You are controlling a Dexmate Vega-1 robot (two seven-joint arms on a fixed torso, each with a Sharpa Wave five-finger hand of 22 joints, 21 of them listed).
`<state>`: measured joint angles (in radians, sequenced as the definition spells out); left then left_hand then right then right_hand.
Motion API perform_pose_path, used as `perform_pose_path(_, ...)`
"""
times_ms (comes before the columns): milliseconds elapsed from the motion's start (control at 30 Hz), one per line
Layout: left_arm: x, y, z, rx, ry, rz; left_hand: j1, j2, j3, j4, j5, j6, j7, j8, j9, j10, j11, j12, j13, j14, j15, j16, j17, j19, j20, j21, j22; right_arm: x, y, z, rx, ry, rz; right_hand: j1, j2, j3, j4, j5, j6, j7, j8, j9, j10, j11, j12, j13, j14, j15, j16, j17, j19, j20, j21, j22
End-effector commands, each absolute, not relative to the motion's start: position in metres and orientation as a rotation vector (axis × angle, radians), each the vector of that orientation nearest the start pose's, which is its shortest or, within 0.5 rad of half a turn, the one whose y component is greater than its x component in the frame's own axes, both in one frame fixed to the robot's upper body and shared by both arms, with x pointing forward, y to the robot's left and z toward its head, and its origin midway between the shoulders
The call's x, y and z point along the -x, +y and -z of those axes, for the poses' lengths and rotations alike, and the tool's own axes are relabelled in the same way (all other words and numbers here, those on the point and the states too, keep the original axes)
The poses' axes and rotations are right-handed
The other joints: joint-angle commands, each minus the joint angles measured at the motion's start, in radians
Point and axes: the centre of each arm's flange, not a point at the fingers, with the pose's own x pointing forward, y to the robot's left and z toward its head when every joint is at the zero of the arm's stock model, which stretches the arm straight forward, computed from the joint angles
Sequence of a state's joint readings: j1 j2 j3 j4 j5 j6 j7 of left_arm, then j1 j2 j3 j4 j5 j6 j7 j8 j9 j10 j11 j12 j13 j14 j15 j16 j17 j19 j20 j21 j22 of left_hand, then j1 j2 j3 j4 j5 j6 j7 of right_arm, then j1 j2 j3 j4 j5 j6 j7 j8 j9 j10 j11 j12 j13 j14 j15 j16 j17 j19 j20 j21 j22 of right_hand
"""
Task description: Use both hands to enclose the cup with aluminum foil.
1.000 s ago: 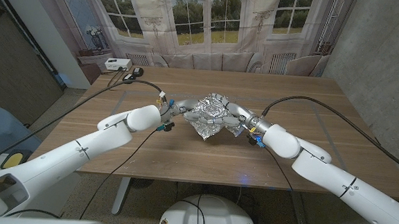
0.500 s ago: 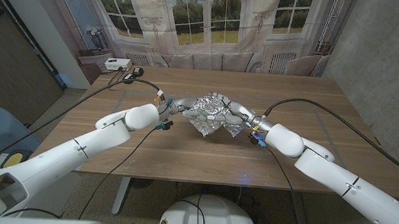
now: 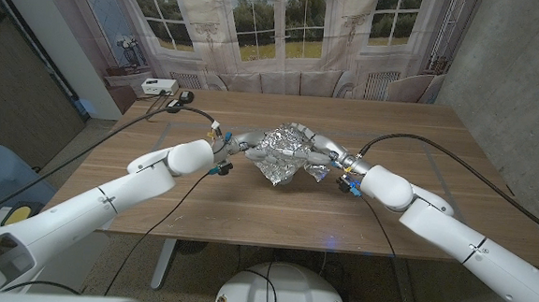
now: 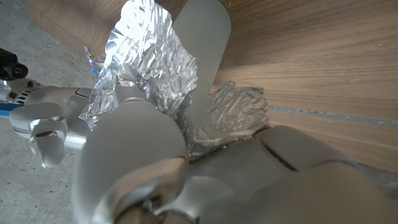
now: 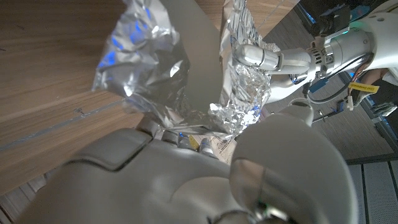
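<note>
Foil-wrapped cup (image 3: 285, 152), frame centre: left hand (image 3: 247, 144) and right hand (image 3: 320, 154) press its opposite sides.
Foil likely light, crumple-prone, tearable; press gently at the flanks, not the loose lower flap.

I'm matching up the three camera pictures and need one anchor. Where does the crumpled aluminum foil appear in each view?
Head view: the foil sits mid-table, between the left hand and right hand.
Left wrist view: the foil rises beyond that hand's fingers.
Right wrist view: the foil spreads around that hand's fingers.
Shared landmark: the wooden table.
</note>
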<state>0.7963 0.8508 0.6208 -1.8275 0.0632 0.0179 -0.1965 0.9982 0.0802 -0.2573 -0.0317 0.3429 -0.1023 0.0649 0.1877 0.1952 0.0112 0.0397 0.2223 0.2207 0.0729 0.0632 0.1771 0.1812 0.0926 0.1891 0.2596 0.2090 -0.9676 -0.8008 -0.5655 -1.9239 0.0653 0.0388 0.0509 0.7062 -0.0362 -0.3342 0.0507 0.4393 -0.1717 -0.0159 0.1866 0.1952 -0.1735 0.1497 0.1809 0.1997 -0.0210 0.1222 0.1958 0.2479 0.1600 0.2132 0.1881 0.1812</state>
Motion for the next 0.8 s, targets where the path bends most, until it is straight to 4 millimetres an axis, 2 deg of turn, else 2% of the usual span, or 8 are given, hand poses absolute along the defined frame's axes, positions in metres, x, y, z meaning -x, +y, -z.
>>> perform_pose_path(33,-0.566,0.190,0.005,-1.012,-0.619,0.491,-0.046,0.005,-0.012,0.025,-0.015,-0.060,0.000,-0.007,-0.002,-0.086,0.033,-0.024,0.001,-0.097,0.036,-0.007,0.004,-0.050,0.007,-0.021,0.000,-0.536,-0.164,0.044,0.711,-0.702,-0.461,-0.021,0.008,-0.002,0.018,0.007,-0.070,-0.016,0.018,0.003,0.014,-0.018,0.016,0.000,-0.005,-0.002,0.006,0.001,-0.013,0.000,-0.001,0.003)
perform_pose_path(67,-0.565,0.191,0.004,-0.999,-0.628,0.489,-0.055,0.002,-0.016,0.029,-0.017,-0.074,0.001,-0.008,-0.002,-0.108,0.046,-0.027,0.001,-0.118,0.041,-0.006,0.004,-0.068,0.016,-0.028,-0.001,-0.537,-0.166,0.044,0.704,-0.704,-0.459,-0.027,0.012,-0.001,0.022,0.008,-0.058,-0.014,0.023,0.003,0.021,-0.022,0.019,0.000,-0.003,-0.005,0.008,0.001,-0.012,0.000,0.001,0.004)
perform_pose_path(200,-0.559,0.196,-0.001,-0.948,-0.665,0.477,-0.088,0.002,-0.029,0.048,-0.020,-0.142,-0.006,-0.013,-0.003,-0.207,0.068,-0.039,0.001,-0.202,0.075,-0.007,0.005,-0.128,0.020,-0.050,-0.001,-0.537,-0.170,0.044,0.683,-0.709,-0.440,-0.040,0.021,0.001,0.031,0.008,-0.036,-0.016,0.029,0.003,0.038,-0.029,0.026,0.001,0.000,-0.009,0.013,0.002,-0.010,-0.001,0.005,0.003)
perform_pose_path(333,-0.555,0.200,-0.004,-0.902,-0.694,0.477,-0.124,0.006,-0.039,0.069,-0.022,-0.178,-0.025,-0.012,-0.003,-0.242,0.077,-0.033,0.002,-0.248,0.085,-0.004,0.007,-0.183,0.022,-0.064,0.000,-0.537,-0.175,0.045,0.662,-0.712,-0.424,-0.050,0.029,0.003,0.039,0.007,-0.019,-0.019,0.034,0.003,0.047,-0.029,0.029,0.001,0.001,-0.009,0.015,0.002,-0.010,0.000,0.006,0.003)
perform_pose_path(533,-0.549,0.202,-0.006,-0.901,-0.708,0.470,-0.144,0.006,-0.045,0.080,-0.023,-0.198,-0.031,-0.010,-0.004,-0.260,0.087,-0.030,0.002,-0.274,0.097,-0.003,0.008,-0.214,0.024,-0.068,0.000,-0.537,-0.178,0.047,0.659,-0.704,-0.408,-0.060,0.035,0.004,0.046,0.006,-0.012,-0.018,0.033,0.002,0.053,-0.024,0.030,0.001,0.024,-0.006,0.026,0.001,-0.007,-0.001,0.010,0.004)
perform_pose_path(700,-0.545,0.203,-0.007,-0.907,-0.713,0.467,-0.145,0.008,-0.044,0.082,-0.023,-0.200,-0.033,-0.008,-0.004,-0.263,0.085,-0.028,0.002,-0.278,0.094,-0.001,0.008,-0.220,0.024,-0.067,0.000,-0.534,-0.177,0.048,0.675,-0.712,-0.404,-0.064,0.040,0.008,0.051,0.001,-0.013,-0.017,0.023,0.001,0.060,-0.043,0.029,0.002,0.111,-0.046,0.058,-0.003,0.074,-0.004,0.044,0.010)
perform_pose_path(800,-0.544,0.203,-0.008,-0.913,-0.718,0.465,-0.145,0.009,-0.044,0.082,-0.023,-0.201,-0.031,-0.007,-0.004,-0.263,0.087,-0.026,0.002,-0.278,0.093,0.001,0.007,-0.221,0.024,-0.066,0.000,-0.533,-0.177,0.048,0.677,-0.714,-0.395,-0.063,0.038,0.008,0.051,0.000,-0.023,-0.023,0.018,0.001,0.056,-0.049,0.026,0.002,0.116,-0.046,0.059,-0.004,0.089,-0.002,0.049,0.011)
